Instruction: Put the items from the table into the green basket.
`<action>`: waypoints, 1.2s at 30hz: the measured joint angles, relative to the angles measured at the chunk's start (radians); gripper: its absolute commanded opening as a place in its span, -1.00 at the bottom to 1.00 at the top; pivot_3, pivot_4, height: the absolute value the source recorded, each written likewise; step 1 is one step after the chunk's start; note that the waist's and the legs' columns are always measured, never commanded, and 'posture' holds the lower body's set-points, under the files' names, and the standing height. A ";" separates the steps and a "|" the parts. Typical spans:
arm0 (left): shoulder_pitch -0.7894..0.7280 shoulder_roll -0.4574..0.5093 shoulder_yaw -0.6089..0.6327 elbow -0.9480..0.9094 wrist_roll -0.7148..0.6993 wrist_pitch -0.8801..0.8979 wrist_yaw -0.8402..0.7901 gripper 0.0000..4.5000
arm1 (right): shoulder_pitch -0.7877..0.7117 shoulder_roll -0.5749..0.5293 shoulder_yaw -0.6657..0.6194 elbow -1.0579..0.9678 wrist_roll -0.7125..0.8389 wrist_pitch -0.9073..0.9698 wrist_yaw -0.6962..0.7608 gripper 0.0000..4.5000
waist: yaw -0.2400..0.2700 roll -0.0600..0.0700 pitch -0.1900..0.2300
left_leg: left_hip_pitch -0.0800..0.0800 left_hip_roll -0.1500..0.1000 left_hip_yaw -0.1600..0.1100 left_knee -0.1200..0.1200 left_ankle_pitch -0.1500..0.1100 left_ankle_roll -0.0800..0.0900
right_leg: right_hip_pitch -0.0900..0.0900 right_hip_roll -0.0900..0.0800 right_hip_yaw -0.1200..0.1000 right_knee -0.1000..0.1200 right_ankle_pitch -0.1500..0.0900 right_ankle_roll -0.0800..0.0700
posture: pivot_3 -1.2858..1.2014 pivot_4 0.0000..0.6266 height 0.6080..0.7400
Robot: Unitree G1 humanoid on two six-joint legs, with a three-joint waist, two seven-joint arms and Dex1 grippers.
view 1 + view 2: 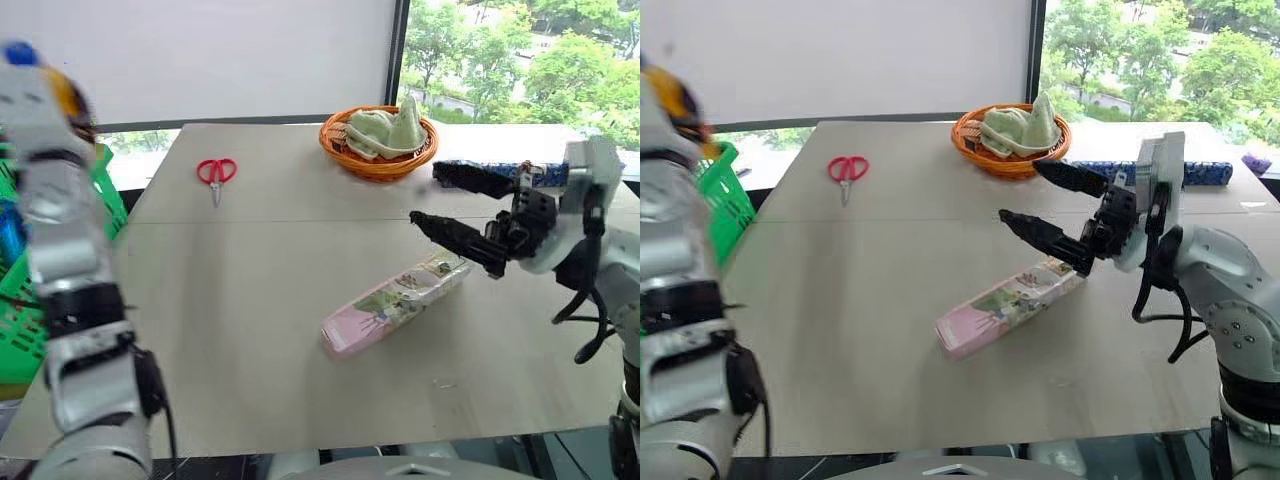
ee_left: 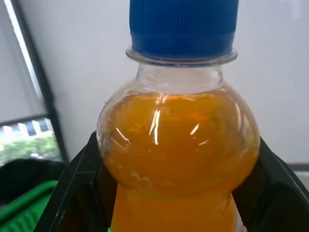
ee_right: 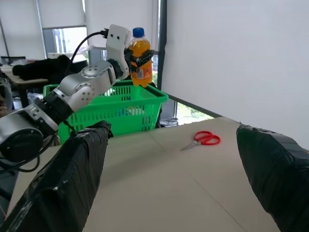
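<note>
**Bottle carried high over the basket; several items left on the table**

Left end effector (image 3: 141,54): both black fingers clamped on the body of the small clear plastic bottle of orange drink with a blue cap (image 2: 177,145), gripping below the bulge so the shoulder sits above the fingers and cannot slide down. Bottle upright, cap up. In the right wrist view it hangs above the far rim of the bright green plastic shopping basket with lattice sides (image 3: 113,108), which stands off the table's left edge. Judgement: the arm is raised high to clear the thick rim before lowering or dropping.

Right end effector (image 1: 1045,200): fingers spread wide, holding nothing, pointing left across the table. It hovers just above the far-right end of the long pink flower-printed rectangular pack (image 1: 395,302), which lies flat and diagonal on the grey-beige table (image 1: 250,330). Judgement: staged for the next pick, though the pack looks broad for its span.

Red-handled scissors (image 1: 216,172): flat near the far-left part of the table, well apart from both arms.

Round orange wicker basket (image 1: 378,160) holding pale green cloth-like pieces sits at the far edge; not part of the job.

Tally: 1 item in transit, others visibly in the green basket.
</note>
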 measured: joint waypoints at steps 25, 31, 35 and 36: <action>0.142 -0.232 -0.426 -0.355 -0.367 0.338 -0.616 0.97 | 0.276 -0.138 -0.114 0.079 -0.068 -0.029 0.115 1.00 | 0.017 -0.004 -0.007 | 0.003 -0.002 -0.002 0.004 0.000 0.001 | 0.009 -0.005 -0.009 0.000 0.000 0.001 | -0.13 -1.00 1.00; 0.266 -0.123 -0.696 -0.610 -0.479 0.644 -0.867 0.97 | 0.580 -0.175 -0.265 0.095 -0.177 -0.097 0.256 1.00 | -0.025 0.009 -0.006 | 0.006 0.004 -0.005 0.003 0.003 -0.004 | 0.008 0.004 -0.007 0.003 -0.001 -0.001 | -0.18 -1.00 1.00; 0.239 -0.131 -0.762 -0.655 -0.491 0.726 -0.903 0.97 | 0.701 -0.175 -0.317 0.096 -0.239 -0.148 0.315 1.00 | -0.026 0.015 -0.007 | 0.019 0.004 -0.004 0.002 0.000 -0.001 | 0.022 0.004 -0.005 0.001 -0.001 -0.001 | -0.20 -1.00 1.00; 0.238 -0.149 -0.777 -0.658 -0.491 0.743 -0.903 0.97 | 0.728 -0.172 -0.326 0.096 -0.250 -0.155 0.324 1.00 | -0.026 0.015 -0.007 | 0.024 0.003 -0.005 0.002 0.000 0.000 | 0.027 0.004 -0.005 0.000 -0.002 -0.001 | -0.21 -1.00 1.00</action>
